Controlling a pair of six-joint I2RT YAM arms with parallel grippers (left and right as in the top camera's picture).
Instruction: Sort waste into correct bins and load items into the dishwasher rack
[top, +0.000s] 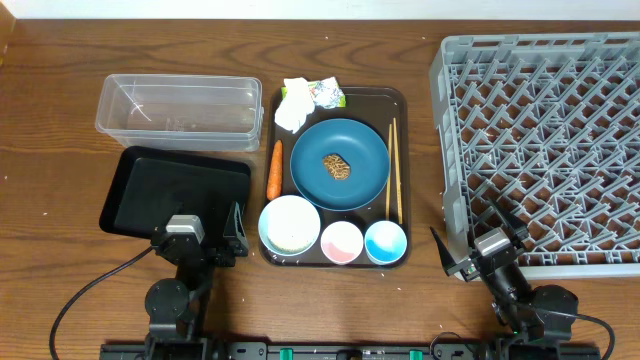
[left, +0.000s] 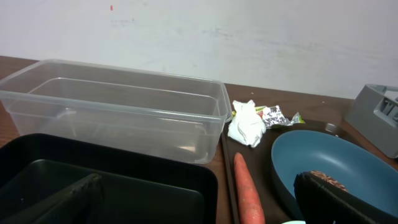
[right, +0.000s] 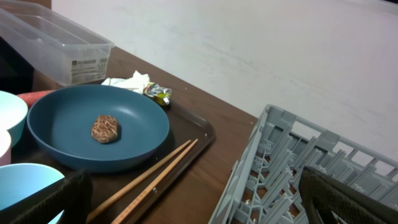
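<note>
1 ea: clear tub (top: 178, 110), black tray (top: 170, 190), serving tray (top: 375, 105), rack (top: 540, 150), plate (top: 362, 150), bowl (top: 270, 225), carrot (top: 275, 168), tissue (top: 293, 108), wrapper (top: 328, 93), food lump (top: 338, 167). Pink cup (top: 341, 241) + blue cup (top: 385, 242) = 2. Chopsticks (top: 394, 170) x2.

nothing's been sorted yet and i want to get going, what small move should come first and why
Probably swing the left gripper, jaws open and empty, over to the carrot. It is the waste nearest that arm, lying free along the left edge of the brown tray beside the plate, with the tub and black tray just to its left.
</note>
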